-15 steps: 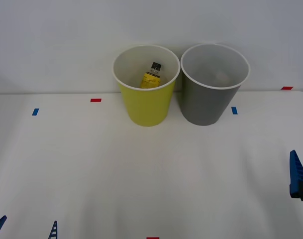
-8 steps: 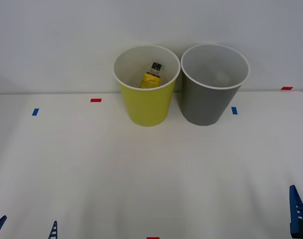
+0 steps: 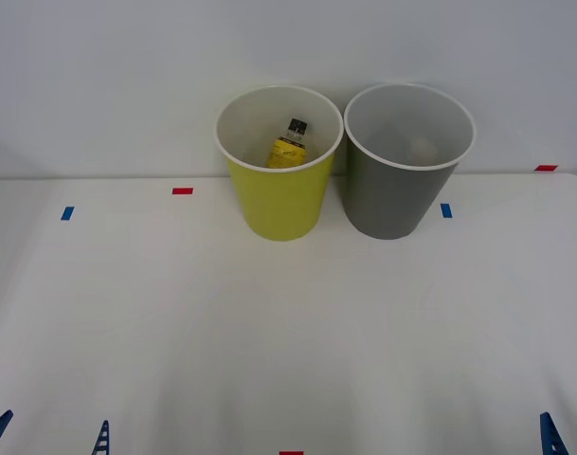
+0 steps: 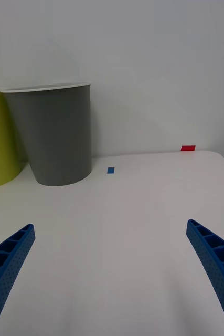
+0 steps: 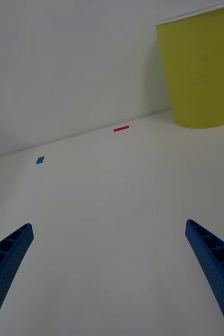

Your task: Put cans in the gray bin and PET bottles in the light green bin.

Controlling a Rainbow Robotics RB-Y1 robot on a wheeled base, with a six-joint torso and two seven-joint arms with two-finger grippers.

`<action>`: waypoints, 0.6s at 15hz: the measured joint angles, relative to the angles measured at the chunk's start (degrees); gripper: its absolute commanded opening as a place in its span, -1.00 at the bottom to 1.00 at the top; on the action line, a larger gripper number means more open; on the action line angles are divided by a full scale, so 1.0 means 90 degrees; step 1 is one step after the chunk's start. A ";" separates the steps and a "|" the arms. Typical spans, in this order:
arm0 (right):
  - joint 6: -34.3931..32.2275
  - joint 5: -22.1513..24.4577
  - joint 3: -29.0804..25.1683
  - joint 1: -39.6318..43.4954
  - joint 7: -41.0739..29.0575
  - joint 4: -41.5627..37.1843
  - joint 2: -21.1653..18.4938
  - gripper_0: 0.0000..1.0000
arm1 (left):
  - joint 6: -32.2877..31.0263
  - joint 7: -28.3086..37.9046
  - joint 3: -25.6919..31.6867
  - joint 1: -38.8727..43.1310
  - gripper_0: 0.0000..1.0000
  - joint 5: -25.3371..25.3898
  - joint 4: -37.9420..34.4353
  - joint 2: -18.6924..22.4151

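Bins stand side by side at the far edge of the white desk (image 3: 269, 322), against the pale wall: the light green bin (image 3: 279, 194) on the left and the gray bin (image 3: 397, 190) on the right, their white rims almost touching. Inside the light green bin the PET bottle (image 3: 290, 144) lies tilted against the wall, black cap uppermost and yellow body below. Something pale sits low in the gray bin, too dim to identify. Small red and blue tape marks dot the desk near the bins. The left end effector (image 5: 112, 273) hangs at the near left edge of the desk, its blue ribbed fingers spread wide and holding nothing. The right end effector (image 4: 112, 268) sits at the near right corner, likewise released with fingers well apart, facing the gray bin across bare desk.
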 measured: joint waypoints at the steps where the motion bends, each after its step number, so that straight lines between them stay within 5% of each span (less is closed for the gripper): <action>1: -0.0006 0.0007 0.0017 0.0024 0.0000 0.0000 -0.0013 1.00 | 0.0000 0.0000 0.0000 0.0000 1.00 0.0000 0.0000 0.0000; 9: -0.0008 -0.0006 0.0065 0.0115 -0.0047 0.0000 -0.0030 1.00 | 0.0000 0.0000 0.0000 0.0000 1.00 0.0000 0.0000 0.0000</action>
